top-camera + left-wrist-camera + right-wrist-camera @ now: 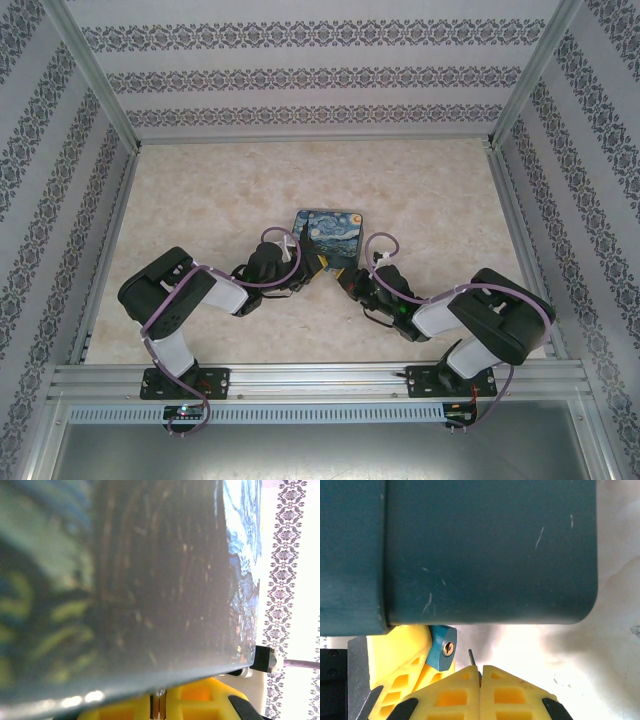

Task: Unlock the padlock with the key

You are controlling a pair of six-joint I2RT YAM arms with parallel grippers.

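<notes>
Watching the right wrist feed, I see my right gripper (480,677) pressed together on the key (471,656), a thin grey sliver poking up from between the yellow pads. The padlock (441,647) sits just beside the key tip at about ten o'clock, tucked under the lower edge of the painted box (485,555), with its brass keyhole turned toward the camera. My left gripper (159,703) is squeezed almost flat. It looks to be pinching the padlock from the nine o'clock side, though I can't make out the contact itself.

My main worry is alignment. The key points toward twelve while the keyhole lies off at ten, so a straight push would probably miss the slot and skate across the blue face. That could twist the padlock in the left pinch or knock it loose. The key is so slight that any side load may pivot it between the pads or flick it onto the table (620,630). The box crowds in at twelve, so swinging the right fingers round could nudge it.
</notes>
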